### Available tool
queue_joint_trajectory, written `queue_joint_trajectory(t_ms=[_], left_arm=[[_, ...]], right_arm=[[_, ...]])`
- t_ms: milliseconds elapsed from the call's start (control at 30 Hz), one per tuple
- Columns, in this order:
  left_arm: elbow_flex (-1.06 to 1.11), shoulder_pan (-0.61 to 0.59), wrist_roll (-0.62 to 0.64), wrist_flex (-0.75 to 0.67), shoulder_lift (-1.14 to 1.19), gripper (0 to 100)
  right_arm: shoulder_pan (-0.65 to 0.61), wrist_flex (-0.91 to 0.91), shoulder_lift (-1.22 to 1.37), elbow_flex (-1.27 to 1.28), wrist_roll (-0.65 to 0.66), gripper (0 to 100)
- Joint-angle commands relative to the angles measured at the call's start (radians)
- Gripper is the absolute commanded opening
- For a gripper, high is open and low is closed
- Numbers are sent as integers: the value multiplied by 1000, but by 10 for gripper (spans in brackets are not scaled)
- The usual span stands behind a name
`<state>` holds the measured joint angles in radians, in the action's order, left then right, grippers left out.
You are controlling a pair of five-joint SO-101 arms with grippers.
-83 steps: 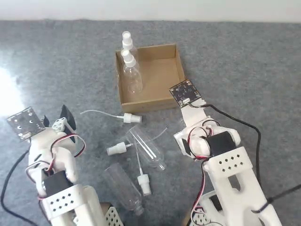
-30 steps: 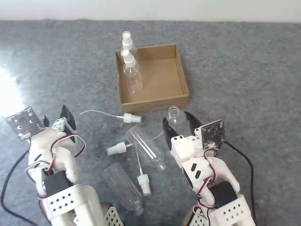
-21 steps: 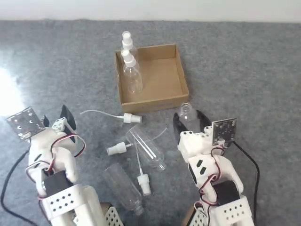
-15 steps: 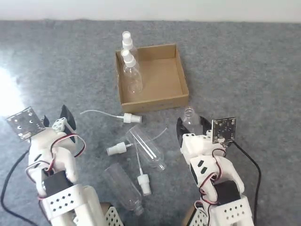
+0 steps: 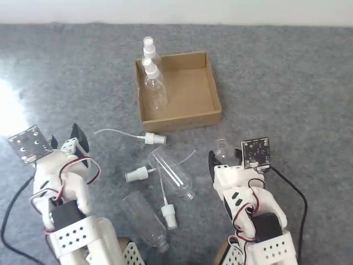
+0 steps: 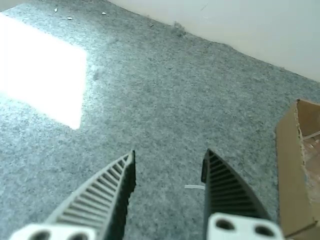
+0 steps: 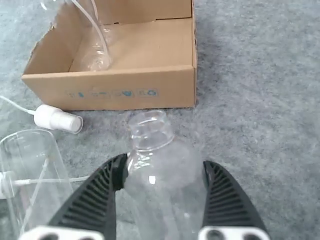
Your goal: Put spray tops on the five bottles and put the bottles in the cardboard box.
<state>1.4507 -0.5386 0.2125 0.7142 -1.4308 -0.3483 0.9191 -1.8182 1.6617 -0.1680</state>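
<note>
My right gripper [image 7: 164, 162] is shut on a clear bottle without a top [image 7: 159, 172], its open neck pointing toward the cardboard box [image 7: 115, 75]. From above, this bottle [image 5: 220, 147] sits in the right gripper [image 5: 223, 158] just in front of the box's [image 5: 207, 91] right corner. Two bottles with spray tops [image 5: 153, 77] lie in the box's left side. Two more bare bottles [image 5: 174, 174] [image 5: 146, 218] and three loose spray tops [image 5: 154, 138] [image 5: 138, 175] [image 5: 169, 215] lie mid-table. My left gripper [image 5: 65, 136] stands open at the lower left, holding nothing [image 6: 170, 152].
The grey carpeted table [image 5: 287, 83] has free room to the right of the box and at the far left. A bright light patch [image 6: 40, 75] lies on the carpet ahead of the left gripper. Cables trail from the right arm's base [image 5: 298, 193].
The right arm has drawn back from the box front and carried the bare bottle to the right and slightly toward the table's near edge. The left arm has not moved.
</note>
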Motion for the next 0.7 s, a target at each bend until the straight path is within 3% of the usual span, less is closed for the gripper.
queue_joint_trajectory(t_ms=[0, 167, 467, 667], left_arm=[[-2, -2, -3, -26, -9, 210], [1, 46, -5, -26, -9, 210], [1, 51, -5, -25, -9, 211], [1, 52, -5, -23, -9, 211]], right_arm=[[15, -21, 2, -6, 23, 76], [1, -53, 2, -146, 18, 77], [-156, -61, 5, -299, 25, 77], [-249, -202, 5, -307, 25, 77]])
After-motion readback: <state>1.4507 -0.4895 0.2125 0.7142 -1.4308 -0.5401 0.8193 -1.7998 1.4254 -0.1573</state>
